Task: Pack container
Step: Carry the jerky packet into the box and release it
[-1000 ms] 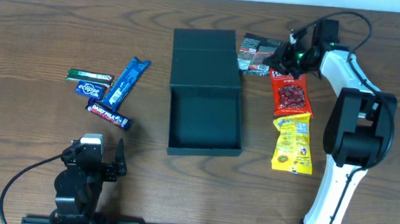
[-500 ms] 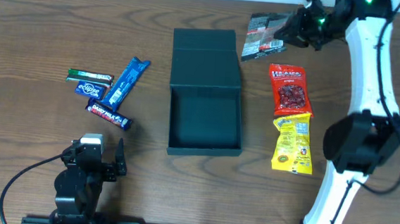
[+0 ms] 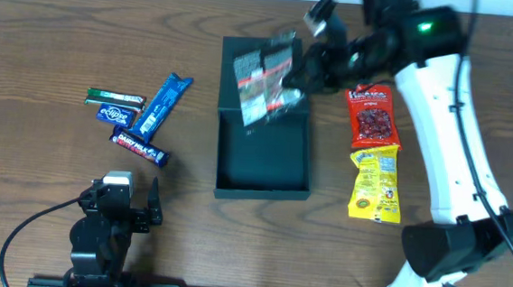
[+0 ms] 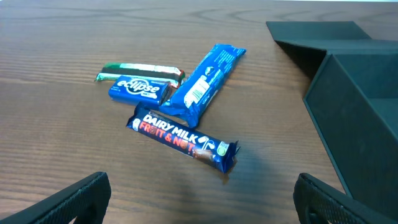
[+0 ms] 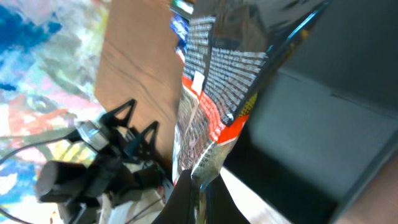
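A dark green-grey square box with low walls (image 3: 262, 194) lies open at the centre of the wooden tabletop (image 3: 46, 38), its flat lid laid back. Above it, a dark foil snack packet with a red-orange band (image 3: 266, 76) is pinched by the clenched right hand (image 3: 305, 67). The packet is blurred and seemingly clear of the box. The left hand (image 4: 200, 200) is spread wide and empty, near the front left edge.

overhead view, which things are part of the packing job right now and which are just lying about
In the job: container, open; black-and-red packet, held over it; right gripper, shut on that packet.

Lying about, untouched: red packet; yellow packet; long blue packet; Dairy Milk bar; Eclipse pack; green stick; left gripper, open.
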